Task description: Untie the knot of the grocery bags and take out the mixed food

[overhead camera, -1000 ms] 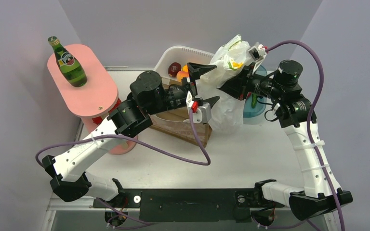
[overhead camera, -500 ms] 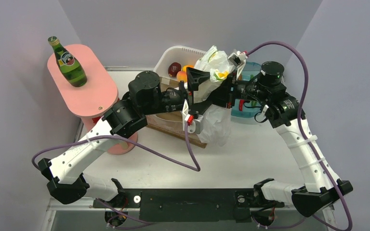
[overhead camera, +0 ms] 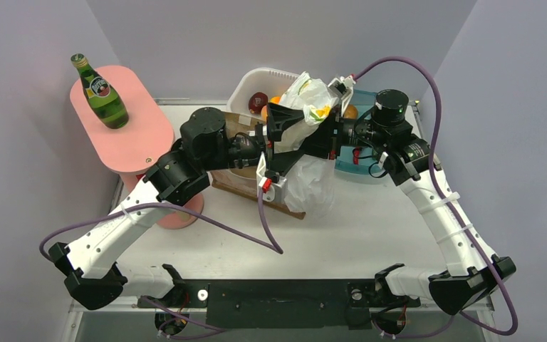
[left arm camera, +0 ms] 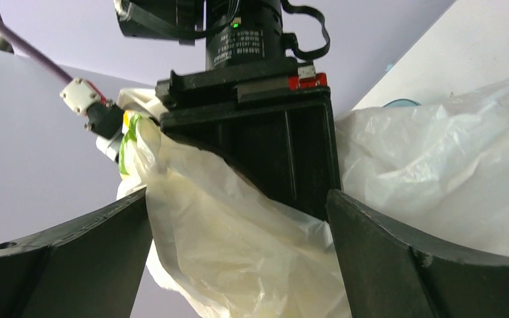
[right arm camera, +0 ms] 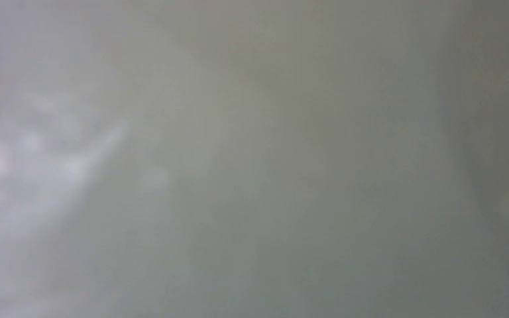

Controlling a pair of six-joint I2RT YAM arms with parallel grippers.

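A white crinkly grocery bag with yellow and green marks near its top hangs raised over the middle of the table. My right gripper is pressed into its upper part and holds it up; its fingers are hidden by plastic, and the right wrist view shows only blurred grey film. My left gripper is open, one finger on either side of the bag's neck. In the left wrist view the bag fills the gap between the fingers of the left gripper. A green glass bottle stands on the pink stand.
A pink stand is at the left. A white basket at the back holds a red fruit and orange fruit. A brown paper bag lies under my left wrist. A teal bowl sits under my right wrist.
My right gripper has carried the bag to the left. My left arm has moved only slightly, and the bag's neck now lies between its open fingers.
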